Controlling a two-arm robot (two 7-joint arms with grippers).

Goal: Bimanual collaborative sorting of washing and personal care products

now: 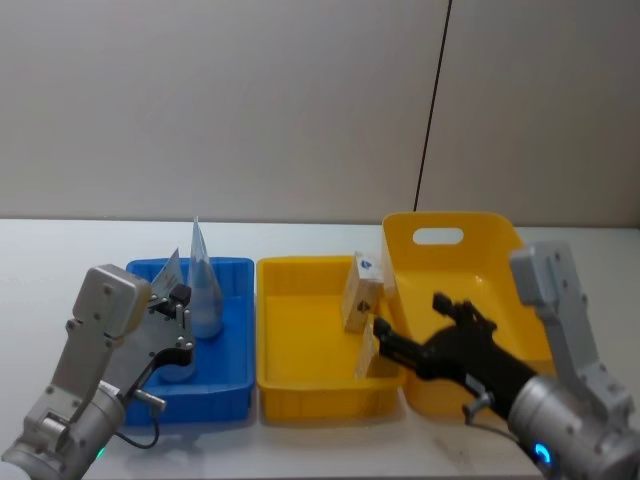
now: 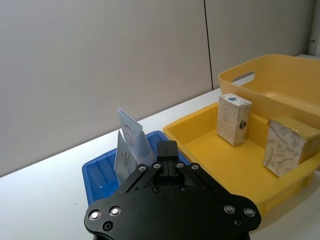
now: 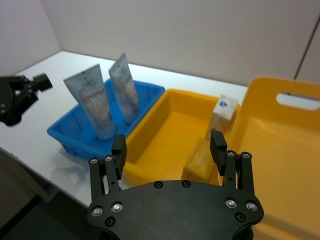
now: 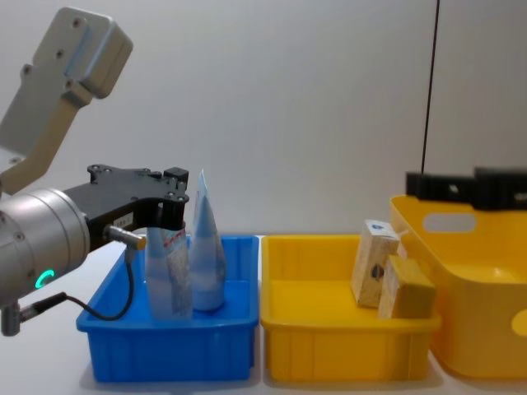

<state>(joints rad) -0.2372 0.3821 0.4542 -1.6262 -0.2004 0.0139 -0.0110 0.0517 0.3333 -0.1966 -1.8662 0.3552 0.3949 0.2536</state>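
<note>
Right gripper (image 3: pixel 168 147), fingers spread and empty, hovers by the yellow bin (image 1: pixel 320 395); leaning box (image 1: pixel 366 350) at its eight o'clock, blue-marked box (image 1: pixel 360 290) at ten. Left gripper (image 2: pixel 167 149) clenched on nothing; tubes (image 1: pixel 205 290) at one o'clock in the blue bin (image 1: pixel 225 390). White table (image 1: pixel 60 250), grey wall (image 1: pixel 250 100).

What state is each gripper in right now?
Left gripper: shut, holding nothing.
Right gripper: open, holding nothing.

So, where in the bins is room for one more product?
Free: the left half of the yellow tray, between the blue bin and the two boxes, and the big yellow bin. Crowded: the tray's right side, boxes by the right gripper; the blue bin's tubes by the left gripper.
</note>
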